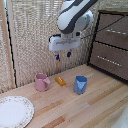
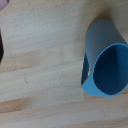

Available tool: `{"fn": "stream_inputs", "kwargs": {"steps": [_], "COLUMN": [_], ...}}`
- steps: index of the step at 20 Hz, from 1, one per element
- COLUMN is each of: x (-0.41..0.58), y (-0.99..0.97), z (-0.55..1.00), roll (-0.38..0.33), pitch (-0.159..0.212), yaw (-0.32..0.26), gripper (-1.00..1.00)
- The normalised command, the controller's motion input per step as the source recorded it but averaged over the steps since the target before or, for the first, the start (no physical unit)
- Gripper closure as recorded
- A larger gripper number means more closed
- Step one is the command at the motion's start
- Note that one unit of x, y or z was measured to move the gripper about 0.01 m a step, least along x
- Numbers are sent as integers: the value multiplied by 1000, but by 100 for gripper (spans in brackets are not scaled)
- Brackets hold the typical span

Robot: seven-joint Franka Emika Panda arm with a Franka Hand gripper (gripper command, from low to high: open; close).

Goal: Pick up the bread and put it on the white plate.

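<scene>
While above toast (image 1: 60,80), between pink mug (image 1: 41,82) and blue mug (image 1: 80,84):
gripper (image 1: 63,55) fingers wide open, holding nothing.

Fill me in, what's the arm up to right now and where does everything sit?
The clamp hangs in the air above the worktable, holding nothing. The toast lies flat on the wood between the pink mug and the blue mug, not yet touched. The white crockery sits bare at the exterior view's lower left. The wrist view mostly shows the blue mug from above.
</scene>
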Motion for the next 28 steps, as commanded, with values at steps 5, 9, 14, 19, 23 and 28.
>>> {"fn": "stream_inputs", "kwargs": {"steps": [5,9,14,19,23,28], "x": [364,432,495,487,269,196], "y": [-261,-213,-167,-96,-26,-21], "z": [-287,-336,-318,-249,-250,-263], "roll": [0,1,2,0,0,-7], "pitch": [81,115,96,75,128,115], "yaw": [38,6,0,0,-18,-30], "gripper": [-100,-100,-100,-100,-100,-100]}}
